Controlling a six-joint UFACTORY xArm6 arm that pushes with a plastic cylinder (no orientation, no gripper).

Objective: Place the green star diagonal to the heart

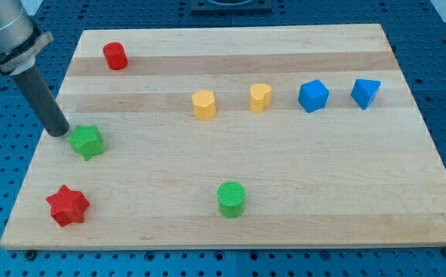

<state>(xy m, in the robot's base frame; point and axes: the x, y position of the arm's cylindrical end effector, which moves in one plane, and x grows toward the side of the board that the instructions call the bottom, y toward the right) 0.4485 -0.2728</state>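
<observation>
My tip [57, 131] rests on the counter [284, 185] near its left edge, just beside the green star [87, 141]. No claw shows. The yellow heart [260, 98] sits well apart, toward the top edge, beside a yellow block [203, 105].

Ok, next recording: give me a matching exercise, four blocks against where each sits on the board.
Blocks:
1. green star
2. red star
3. red cylinder
4. green cylinder

Places:
A. top left
B. bottom left corner
C. bottom middle
D. left edge, beside my tip

Pairs: 1-D, 2-B, 3-A, 4-C
</observation>
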